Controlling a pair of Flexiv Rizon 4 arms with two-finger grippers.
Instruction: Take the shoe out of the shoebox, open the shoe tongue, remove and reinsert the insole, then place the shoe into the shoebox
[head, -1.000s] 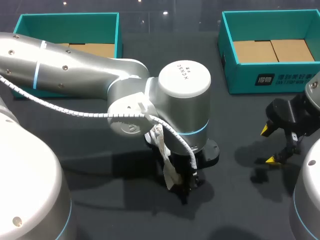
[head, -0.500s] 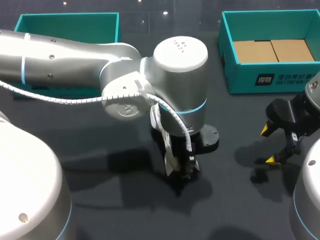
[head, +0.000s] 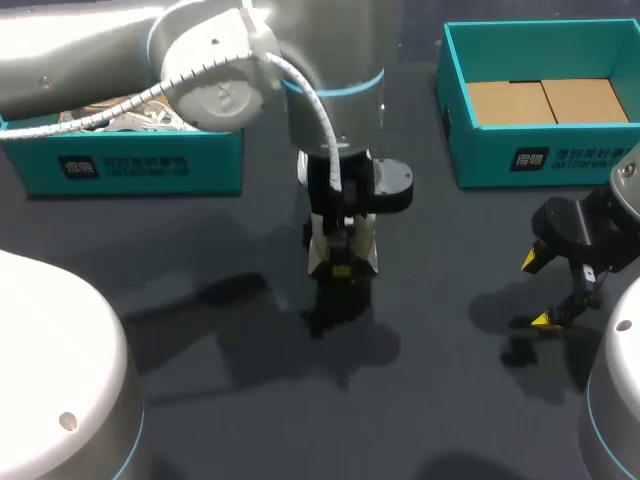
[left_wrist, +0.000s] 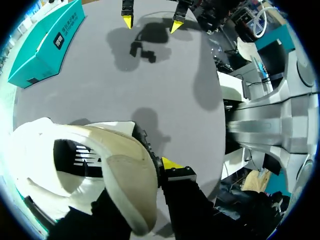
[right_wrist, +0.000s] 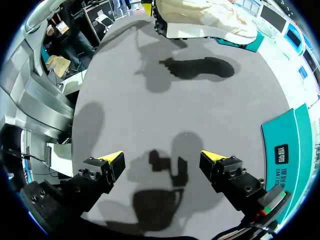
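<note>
My left gripper (head: 342, 262) hangs over the middle of the table, shut on a white shoe (head: 320, 250) held clear of the dark surface. In the left wrist view the shoe (left_wrist: 100, 165) fills the space around the fingers, its cream collar pinched between them; one yellow fingertip (left_wrist: 172, 163) shows, the other is hidden behind the shoe. The teal shoebox (head: 130, 165) stands at the back left, partly hidden by my left arm. My right gripper (head: 548, 290) stands open and empty low over the table at the right; in its own view (right_wrist: 162, 160) the shoe (right_wrist: 200, 17) hangs far ahead.
A second teal box (head: 545, 160) with a cardboard floor stands at the back right, close beside my right gripper (left_wrist: 150, 20). The shoe's shadow (right_wrist: 200, 67) lies on the dark tabletop (head: 230, 380) below my left gripper.
My left arm has risen and swung toward the back, carrying the shoe up off the table and uncovering the left shoebox's front wall. The right arm has not moved.
</note>
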